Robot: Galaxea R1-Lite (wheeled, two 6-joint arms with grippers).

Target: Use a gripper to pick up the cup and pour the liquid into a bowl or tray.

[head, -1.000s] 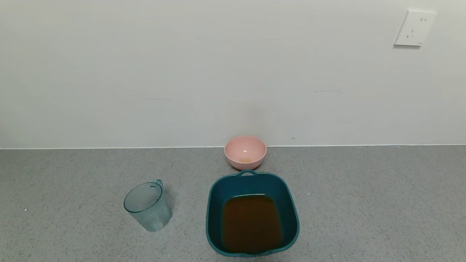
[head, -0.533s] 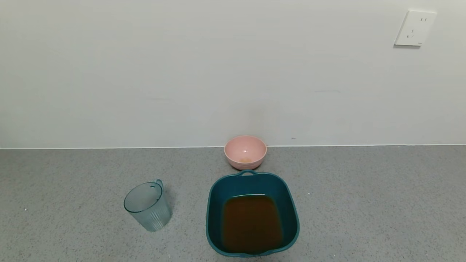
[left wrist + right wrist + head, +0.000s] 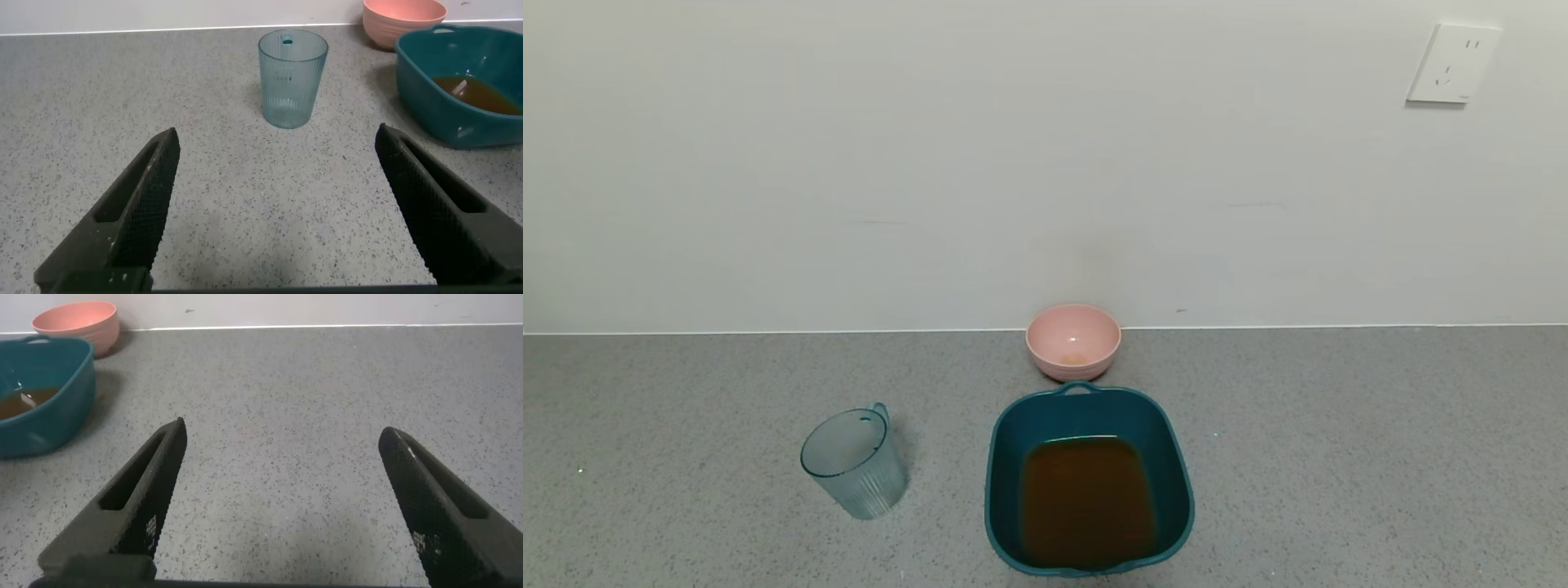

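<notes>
The ribbed pale blue cup (image 3: 854, 463) stands upright and looks empty on the grey counter, left of the dark teal basin (image 3: 1010, 425). The basin holds the brown liquid (image 3: 1088, 502). In the left wrist view the cup (image 3: 292, 78) stands well ahead of my open, empty left gripper (image 3: 278, 140), with the basin (image 3: 425, 86) beside it. My right gripper (image 3: 282, 433) is open and empty over bare counter, with the basin (image 3: 57, 400) off to one side. Neither arm shows in the head view.
A small pink bowl (image 3: 1072, 340) sits against the wall just behind the basin, with a trace of liquid in it. The white wall runs along the back of the counter, with a socket (image 3: 1453, 64) high on the right.
</notes>
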